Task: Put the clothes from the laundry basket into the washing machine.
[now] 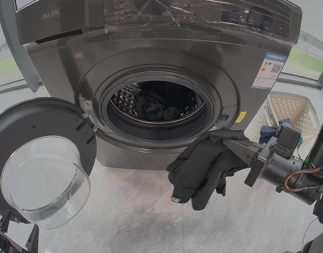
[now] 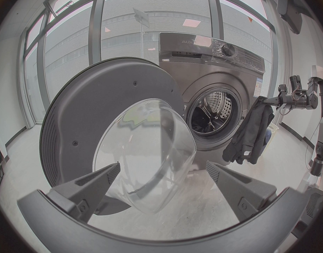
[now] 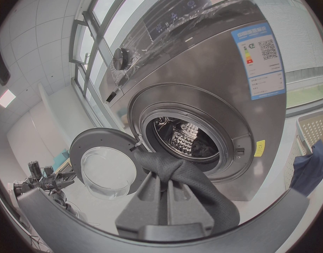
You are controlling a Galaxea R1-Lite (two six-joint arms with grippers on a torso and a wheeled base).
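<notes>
While R gripper (image 1: 234, 145) clenched on black garment (image 1: 203, 169), centre-right of frame, below drum opening (image 1: 158, 102): lift, carry up-left, push deep inside before release so hem clears rim. L gripper (image 2: 162, 165) spread, empty, facing open door (image 2: 98, 106). Also blue cloth (image 1: 268, 132) in laundry basket (image 1: 309, 106), right edge.

Head view: from above, facing forward and down, close to the grey metal front-loading washing machine (image 1: 175, 58), straight at its round drum opening (image 1: 158, 104).
Left wrist view: low and farther back on the robot's left, behind the left gripper (image 2: 163, 165), facing the round grey door with a clear bowl-shaped window (image 2: 108, 130).
Right wrist view: near, on the robot's right, behind the right gripper (image 3: 163, 183), angled upward across the machine's front.
Shared: all three take in the drum opening, the door and the hanging black fabric garment (image 1: 203, 166); each wrist view catches the other gripper far off.
</notes>
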